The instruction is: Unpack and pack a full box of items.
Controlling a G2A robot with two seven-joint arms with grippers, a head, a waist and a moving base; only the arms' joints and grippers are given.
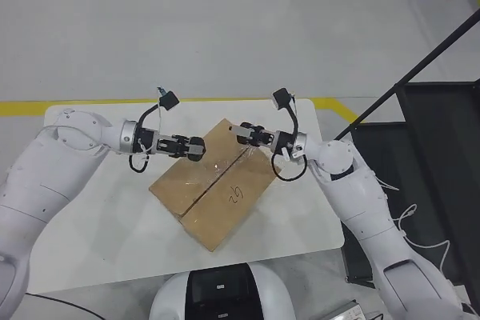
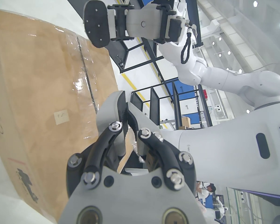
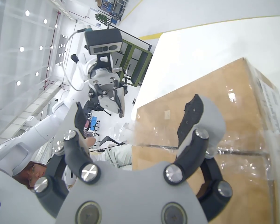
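Observation:
A sealed cardboard box [image 1: 216,192] lies at an angle in the middle of the white table, its flaps closed with clear glossy tape [image 3: 242,152]. My left gripper [image 1: 197,147] hovers over the box's far left edge with its fingers [image 2: 124,115] pressed together; I cannot tell whether anything is pinched between them. My right gripper [image 1: 242,132] is above the box's far corner, open [image 3: 135,117], one finger over the box top [image 3: 235,94] and the other past its edge. From the left wrist view the box [image 2: 42,82] lies beside my shut fingers, with the open right gripper [image 2: 135,26] farther off.
The white table [image 1: 96,232] has bare room to the left of and in front of the box. A dark metal rack [image 1: 432,160] stands close to the table's right side. A yellow floor line [image 1: 64,106] runs behind the table.

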